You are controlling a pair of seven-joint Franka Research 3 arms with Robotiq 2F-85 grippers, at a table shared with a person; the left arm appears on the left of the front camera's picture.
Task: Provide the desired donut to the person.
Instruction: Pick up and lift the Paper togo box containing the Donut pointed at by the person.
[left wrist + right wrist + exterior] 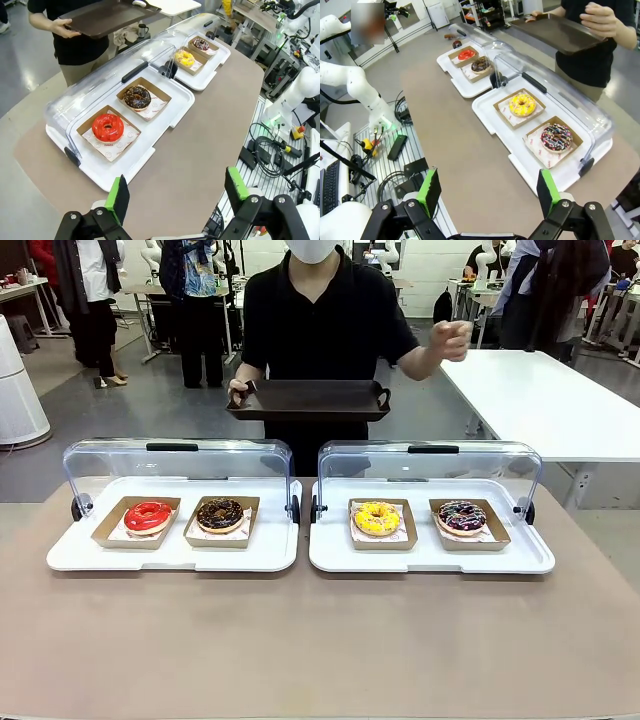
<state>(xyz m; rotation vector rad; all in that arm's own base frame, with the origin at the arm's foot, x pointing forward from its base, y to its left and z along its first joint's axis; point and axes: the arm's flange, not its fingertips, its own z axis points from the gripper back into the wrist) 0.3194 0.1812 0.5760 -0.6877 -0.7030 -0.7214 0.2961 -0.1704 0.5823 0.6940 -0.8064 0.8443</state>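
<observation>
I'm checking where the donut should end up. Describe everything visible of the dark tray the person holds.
The tray is dark brown and rectangular, with a raised rim and a handle at each end; it looks like plastic. It is empty and held about level beyond the far edge of the table. One hand of the person grips its end on the robot's left.

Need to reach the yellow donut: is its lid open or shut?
Open. The clear lid stands tipped back behind the white tray, leaving the yellow donut uncovered.
</observation>
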